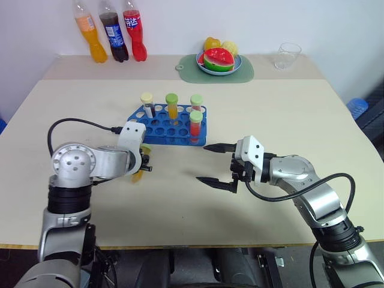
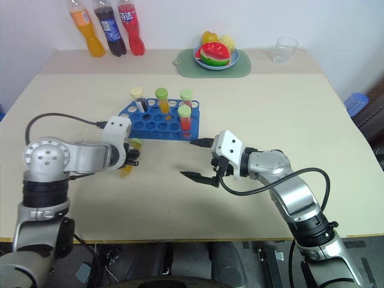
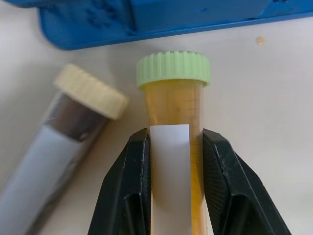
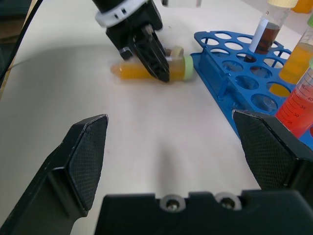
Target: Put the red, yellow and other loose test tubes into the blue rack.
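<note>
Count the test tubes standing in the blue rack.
4: cream-capped dark tube at the back left, orange tube beside it, red tube back right, red tube front right.

Head cams look down over table (image 1: 288, 120); wrist cams close, both see rack (image 4: 230, 73)

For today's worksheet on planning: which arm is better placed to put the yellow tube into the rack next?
Left: the left gripper is shut on the yellow tube beside the blue rack; the right gripper is open, holding nothing.

Small graduation numbers, reading about 40, 35 and 30, run down the red-filled tube (image 4: 297, 105) standing in the blue rack (image 4: 230, 68). White characters on the red soda bottle's (image 1: 134, 36) label cannot be read.
</note>
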`<state>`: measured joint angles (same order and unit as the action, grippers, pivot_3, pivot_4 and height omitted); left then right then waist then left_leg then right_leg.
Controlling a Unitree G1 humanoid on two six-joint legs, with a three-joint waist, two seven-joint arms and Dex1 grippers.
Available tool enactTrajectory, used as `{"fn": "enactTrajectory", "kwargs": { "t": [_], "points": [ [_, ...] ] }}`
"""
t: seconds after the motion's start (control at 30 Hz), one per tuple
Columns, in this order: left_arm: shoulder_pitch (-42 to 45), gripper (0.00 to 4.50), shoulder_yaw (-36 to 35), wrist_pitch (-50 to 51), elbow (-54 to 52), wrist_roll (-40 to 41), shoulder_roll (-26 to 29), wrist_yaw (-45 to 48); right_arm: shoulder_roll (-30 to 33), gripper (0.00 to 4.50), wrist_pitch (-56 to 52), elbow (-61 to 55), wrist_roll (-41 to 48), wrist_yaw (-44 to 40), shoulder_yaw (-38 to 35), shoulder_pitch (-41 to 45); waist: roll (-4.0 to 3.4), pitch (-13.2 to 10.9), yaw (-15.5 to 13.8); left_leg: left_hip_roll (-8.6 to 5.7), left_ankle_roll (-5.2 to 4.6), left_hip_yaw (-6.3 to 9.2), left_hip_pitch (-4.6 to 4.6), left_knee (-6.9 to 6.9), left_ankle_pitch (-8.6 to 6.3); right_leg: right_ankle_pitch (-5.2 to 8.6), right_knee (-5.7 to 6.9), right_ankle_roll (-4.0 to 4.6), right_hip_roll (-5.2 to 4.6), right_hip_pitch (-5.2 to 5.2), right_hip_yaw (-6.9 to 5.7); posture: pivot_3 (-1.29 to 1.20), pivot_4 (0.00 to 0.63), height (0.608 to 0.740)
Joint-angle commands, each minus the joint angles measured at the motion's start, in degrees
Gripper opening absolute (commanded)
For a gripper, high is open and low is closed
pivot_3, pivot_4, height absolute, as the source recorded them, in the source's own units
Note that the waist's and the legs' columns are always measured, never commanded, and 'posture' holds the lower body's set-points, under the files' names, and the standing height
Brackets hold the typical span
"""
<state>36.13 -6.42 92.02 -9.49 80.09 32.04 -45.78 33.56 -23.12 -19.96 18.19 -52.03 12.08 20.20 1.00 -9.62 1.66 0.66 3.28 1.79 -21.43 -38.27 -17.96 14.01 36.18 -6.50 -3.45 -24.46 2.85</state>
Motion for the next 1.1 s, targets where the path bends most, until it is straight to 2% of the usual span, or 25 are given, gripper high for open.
{"fn": "enactTrajectory", "kwargs": {
  "t": [0.03,0.1,0.17,0.23,0.37,0.47,0.53,0.67,0.77,0.93,1.1],
  "points": [
    [0.38,0.82,-1.63,-0.39,-9.71,3.57,5.47,8.27,-0.36,4.50,1.33,-0.90,-0.22,0.11,-0.43,-0.17,0.04,-0.02,-0.34,0.00,0.00,-0.01,0.01,0.00,0.00,0.00,0.00,0.00,0.00,0.00,0.00,0.00,0.150,0.734],
    [-2.77,0.82,-2.66,-10.19,-21.41,-3.75,10.59,22.30,-0.38,4.50,1.69,-0.50,-0.56,0.23,-0.32,-0.60,0.08,-0.05,-0.49,-0.01,0.04,-0.07,-0.06,0.00,0.02,0.00,-0.04,0.00,0.03,-0.03,-0.01,0.00,0.150,0.734],
    [-6.39,0.82,-1.33,-21.96,-26.93,-14.17,13.66,31.67,-0.80,4.50,1.85,0.08,-0.76,0.70,-0.42,-0.73,0.06,-0.04,-0.74,0.00,0.13,-0.20,-0.05,0.07,0.07,0.01,-0.09,0.02,0.02,-0.04,-0.01,0.00,0.150,0.734],
    [-10.24,0.82,-1.36,-36.25,-26.99,-24.66,9.66,34.94,-2.08,4.50,1.93,1.25,-1.18,2.10,-0.53,-0.68,-0.04,0.02,-0.94,0.00,0.15,-0.25,-0.04,0.07,0.08,0.02,-0.14,0.03,0.02,-0.02,-0.01,0.00,0.150,0.734],
    [-12.32,0.82,8.78,-58.85,-21.56,-46.45,2.47,40.35,-4.35,4.50,2.52,3.15,-2.32,4.30,-0.34,-0.84,0.07,-0.01,-1.43,-0.02,0.15,-0.21,0.01,0.01,0.09,0.00,-0.16,0.07,0.05,0.15,-0.03,0.00,0.150,0.734],
    [-10.98,0.82,15.10,-74.82,-11.67,-59.65,-5.79,41.52,-5.46,4.50,2.64,3.69,-2.81,5.45,-0.05,-1.37,0.08,0.00,-1.60,-0.05,-0.08,-0.22,0.00,-0.03,-0.03,0.00,-0.18,0.05,0.03,0.18,-0.02,0.00,0.150,0.734],
    [-10.32,0.82,16.85,-84.89,-3.81,-66.47,-10.67,41.35,-5.98,4.50,2.68,3.74,-3.10,6.13,0.03,-1.73,0.07,0.00,-1.66,-0.03,-0.16,-0.22,-0.02,-0.03,-0.07,-0.01,-0.20,0.04,0.05,0.16,-0.03,0.00,0.150,0.734],
    [-8.65,0.82,16.77,-100.24,11.00,-73.84,-17.60,41.36,-6.77,4.50,2.44,3.37,-3.45,7.55,-0.40,-2.25,0.07,0.00,-1.05,-0.02,-0.22,-0.23,-0.02,-0.02,-0.11,0.00,-0.19,0.02,0.05,0.12,-0.03,0.00,0.150,0.734],
    [-7.22,0.82,15.70,-108.82,19.44,-75.08,-21.53,43.08,-6.85,4.50,2.22,2.52,-3.54,8.77,-1.00,-2.73,0.07,0.00,-1.04,-0.02,-0.28,-0.23,-0.02,-0.04,-0.13,-0.01,-0.16,0.01,0.04,0.12,-0.03,0.00,0.150,0.734],
    [-5.14,0.82,13.76,-116.96,29.13,-75.27,-24.86,46.68,-6.31,4.50,1.61,1.26,-3.07,9.61,-1.72,-3.47,0.07,0.00,-1.00,-0.02,-0.33,-0.22,-0.02,-0.04,-0.15,-0.01,-0.15,0.00,0.04,0.12,-0.04,0.00,0.150,0.734],
    [-3.72,0.82,12.18,-120.57,35.36,-75.65,-27.14,48.75,-6.16,4.50,1.29,0.65,-3.10,10.03,-1.92,-3.88,0.08,0.00,-1.04,-0.02,-0.34,-0.22,-0.01,-0.04,-0.15,-0.01,-0.14,0.00,0.04,0.12,-0.04,0.00,0.150,0.734]
  ]
}}
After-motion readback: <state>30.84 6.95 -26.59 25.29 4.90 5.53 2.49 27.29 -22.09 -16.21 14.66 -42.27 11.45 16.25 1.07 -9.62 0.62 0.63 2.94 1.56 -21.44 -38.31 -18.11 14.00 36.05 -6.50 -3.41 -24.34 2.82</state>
